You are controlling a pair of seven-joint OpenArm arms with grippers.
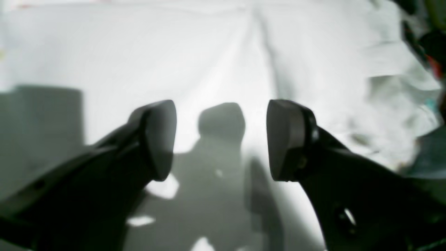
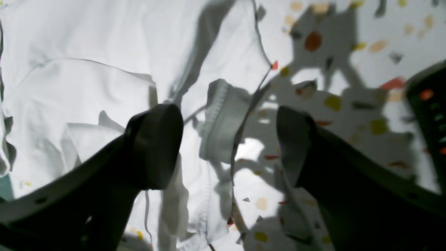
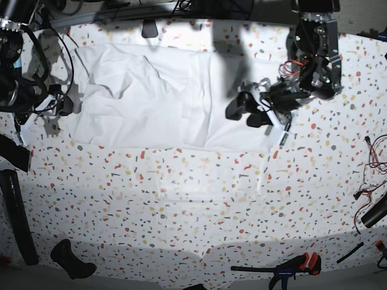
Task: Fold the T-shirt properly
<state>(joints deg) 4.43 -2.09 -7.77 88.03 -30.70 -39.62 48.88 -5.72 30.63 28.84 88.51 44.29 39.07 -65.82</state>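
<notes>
While the large, plain white, wrinkled cloth T-shirt lies partly folded along the far side of the speckled white surface, long axis running left-right, the left hand hovers over its right end, fingers apart and empty. Only the right wrist view shows the right hand, likewise spread, above a hemmed edge.

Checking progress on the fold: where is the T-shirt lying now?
In the base view the T-shirt lies spread on the far part of the speckled table, with the open left gripper above its right end.
</notes>
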